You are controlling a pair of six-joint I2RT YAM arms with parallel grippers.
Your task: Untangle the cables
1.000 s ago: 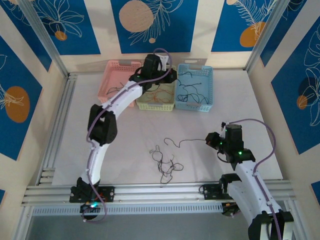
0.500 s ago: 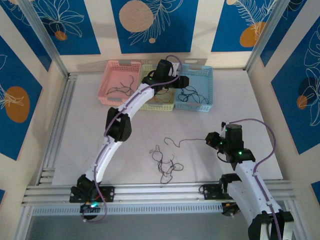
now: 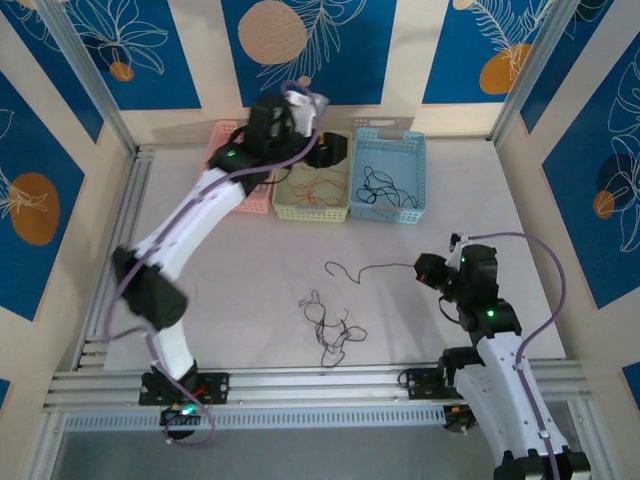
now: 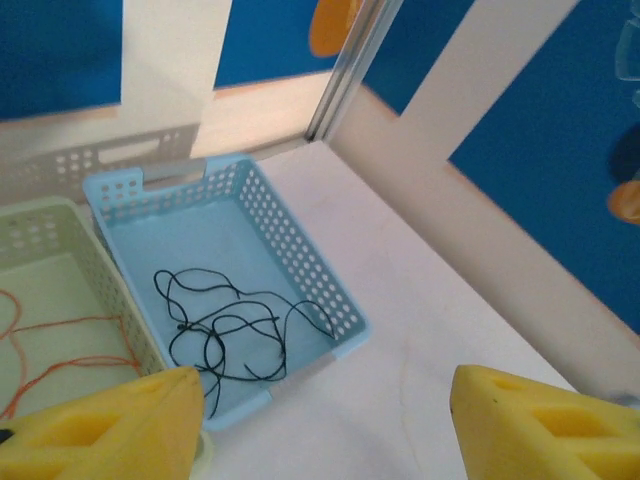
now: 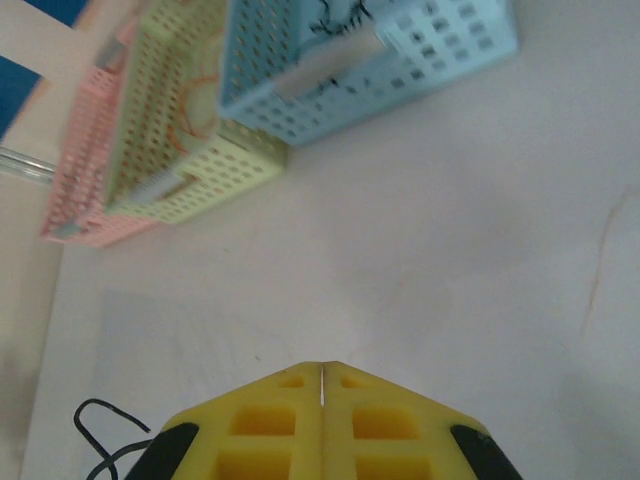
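**Mia:** Where does the left arm (image 3: pixel 195 225) go?

**Tom:** It reaches far to the back of the bench (image 3: pixel 230 280). The left jaws hang over the yellow basket (image 3: pixel 310 212), right beside the blue basket (image 3: pixel 388 216).

**Mia:** Are the left jaws open?

**Tom:** Yes. In the wrist view the two yellow pads (image 4: pixel 110 420) stand far apart. Nothing is between them.

**Mia:** And the right arm (image 3: pixel 500 350)?

**Tom:** It sits at the near right side of the bench. The right jaws are closed tight, and their yellow pads (image 5: pixel 270 420) touch each other. The long black cable (image 3: pixel 375 268) runs across the bench right up to them. They seem to pinch its end.

**Mia:** Where are the other cables?

**Tom:** A black tangle (image 3: pixel 330 328) lies on the bench near the front, between the two arms. It is close to the curly end of the long black cable, but from above the two look apart.

**Mia:** What is in the baskets?

**Tom:** The orange-red cables (image 3: pixel 315 190) lie in the yellow basket. A loose black bunch (image 4: pixel 235 325) lies in the blue basket. The pink basket (image 3: pixel 258 200) stands left of the yellow one. The left arm hides most of it, so Tom cannot tell what is inside.
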